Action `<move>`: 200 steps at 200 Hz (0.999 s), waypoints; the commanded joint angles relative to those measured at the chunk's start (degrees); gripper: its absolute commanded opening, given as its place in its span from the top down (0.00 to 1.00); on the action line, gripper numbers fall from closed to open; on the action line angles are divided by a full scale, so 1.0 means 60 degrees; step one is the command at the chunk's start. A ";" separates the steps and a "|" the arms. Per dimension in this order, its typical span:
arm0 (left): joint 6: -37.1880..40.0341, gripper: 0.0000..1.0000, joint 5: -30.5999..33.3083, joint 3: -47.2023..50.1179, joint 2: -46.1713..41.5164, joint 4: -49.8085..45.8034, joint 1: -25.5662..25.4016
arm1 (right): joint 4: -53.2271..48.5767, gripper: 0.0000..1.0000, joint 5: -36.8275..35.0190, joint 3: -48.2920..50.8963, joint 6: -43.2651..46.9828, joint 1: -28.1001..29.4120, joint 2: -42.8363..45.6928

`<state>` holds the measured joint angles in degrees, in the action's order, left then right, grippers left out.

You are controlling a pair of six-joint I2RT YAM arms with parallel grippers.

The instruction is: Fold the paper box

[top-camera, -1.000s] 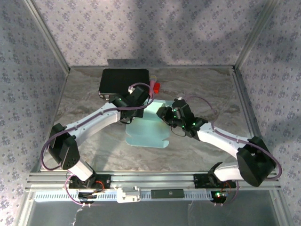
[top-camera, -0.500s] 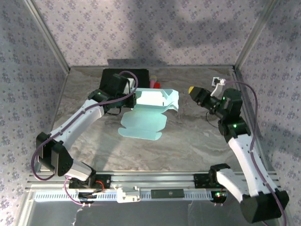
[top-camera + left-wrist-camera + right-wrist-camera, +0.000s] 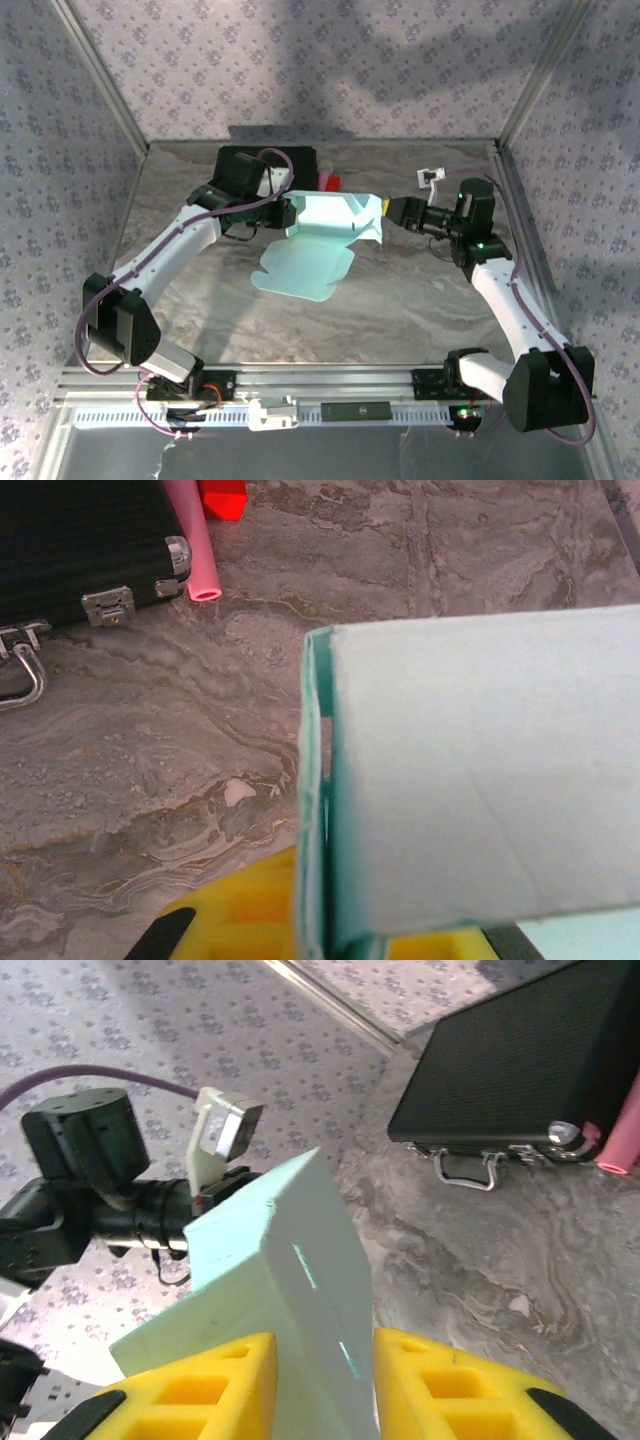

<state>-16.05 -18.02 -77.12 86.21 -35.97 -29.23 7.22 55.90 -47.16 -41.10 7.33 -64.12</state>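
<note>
The paper box [image 3: 335,222] is pale blue card, its back part lifted off the table and its front flap [image 3: 300,270] hanging down to the marble. My left gripper [image 3: 286,212] is shut on the box's left edge. In the left wrist view the thin card edge [image 3: 318,780] runs down into the shut yellow jaws of the left gripper [image 3: 320,920]. My right gripper [image 3: 393,212] is at the box's right end. A folded corner of the box [image 3: 300,1280] lies just beyond the tips of the right gripper's yellow fingers [image 3: 200,1390], which stand apart with nothing between them.
A black case [image 3: 262,170] lies at the back left, just behind the left gripper. A pink tube [image 3: 326,178] and a red block [image 3: 337,182] sit beside it. Metal frame rails [image 3: 520,210] border the marble table [image 3: 420,290].
The left gripper has lifted the box's back part off the table. The right gripper had drawn back to the right and has now come in onto the box's right end.
</note>
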 commanded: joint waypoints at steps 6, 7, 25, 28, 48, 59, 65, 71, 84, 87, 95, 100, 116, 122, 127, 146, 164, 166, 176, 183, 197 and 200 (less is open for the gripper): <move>0.0173 1.00 -0.0387 -0.0329 0.0013 0.0114 0.0030 | 0.0111 0.68 0.0612 -0.0022 0.0319 0.0269 0.0098; 0.0172 1.00 -0.0391 -0.0322 0.0014 0.0117 0.0034 | 0.0083 0.68 0.0606 -0.0029 0.0340 0.0270 0.0089; 0.0152 1.00 -0.0408 -0.0326 -0.0041 0.0149 0.0036 | -0.0026 0.69 0.0604 -0.0078 0.0479 0.0297 -0.0056; 0.0156 1.00 -0.0409 -0.0331 -0.0035 0.0137 0.0036 | -0.0015 0.69 0.0597 -0.0093 0.0478 0.0306 -0.0077; 0.0185 1.00 -0.0396 -0.0388 0.0001 0.0047 0.0038 | 0.0016 0.69 0.0686 -0.0152 0.0518 0.0408 -0.0181; 0.0185 1.00 -0.0388 -0.0374 -0.0014 0.0047 0.0027 | -0.0140 0.69 0.0637 -0.0233 0.0680 0.0532 -0.0212; 0.0186 1.00 -0.0372 -0.0387 -0.0018 0.0054 0.0034 | -0.0265 0.69 0.0597 -0.0269 0.0769 0.0621 -0.0226; 0.0171 1.00 -0.0382 -0.0388 -0.0022 0.0048 0.0029 | -0.0399 0.68 0.0540 -0.0311 0.0771 0.0687 -0.0248; 0.0142 1.00 -0.0393 -0.0386 -0.0010 0.0077 0.0032 | -0.0426 0.68 0.0496 -0.0329 0.0771 0.0794 -0.0313; 0.0134 1.00 -0.0395 -0.0386 0.0009 0.0080 0.0027 | -0.0427 0.68 0.0465 -0.0342 0.0771 0.0810 -0.0327; 0.0113 1.00 -0.0387 -0.0377 0.0012 0.0080 0.0038 | -0.0439 0.68 0.0402 -0.0364 0.0771 0.0868 -0.0351; 0.0120 1.00 -0.0392 -0.0379 0.0021 0.0086 0.0038 | -0.0491 0.68 0.0347 -0.0385 0.0764 0.0903 -0.0344; 0.0070 1.00 -0.0380 -0.0374 0.0025 0.0091 0.0035 | -0.0745 0.67 0.0124 -0.0466 0.1246 0.0996 -0.0287; 0.0068 1.00 -0.0389 -0.0374 0.0028 0.0102 0.0037 | -0.0893 0.67 0.0043 -0.0511 0.1342 0.1035 -0.0272; 0.0054 1.00 -0.0394 -0.0374 0.0006 0.0105 0.0020 | -0.1015 0.66 -0.0018 -0.0554 0.1437 0.1072 -0.0285; 0.0039 1.00 -0.0412 -0.0385 0.0012 0.0150 -0.0016 | -0.1372 0.66 -0.0196 -0.0724 0.1716 0.1193 -0.0351; 0.0025 1.00 -0.0395 -0.0418 0.0034 0.0139 -0.0045 | -0.1525 0.66 -0.0420 -0.0796 0.1871 0.1339 -0.0390; 0.0025 1.00 -0.0395 -0.0429 0.0035 0.0132 -0.0060 | -0.1566 0.66 -0.0457 -0.0812 0.1899 0.1352 -0.0388; 0.0024 1.00 -0.0394 -0.0432 0.0041 0.0120 -0.0067 | -0.1711 0.66 -0.0630 -0.0869 0.2007 0.1404 -0.0402; 0.0042 1.00 -0.0382 -0.0432 0.0023 0.0122 -0.0082 | -0.1755 0.66 -0.0713 -0.0900 0.2044 0.1414 -0.0417; 0.0039 1.00 -0.0362 -0.0440 0.0030 0.0107 -0.0107 | -0.1810 0.66 -0.0853 -0.0966 0.2103 0.1454 -0.0481; 0.0039 1.00 -0.0365 -0.0446 0.0021 0.0100 -0.0112 | -0.1844 0.67 -0.0870 -0.0991 0.2132 0.1473 -0.0497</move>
<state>-15.68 -18.24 -77.12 86.37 -36.32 -29.26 -0.64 53.52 -50.89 -31.03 15.55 -66.11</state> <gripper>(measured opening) 0.106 0.340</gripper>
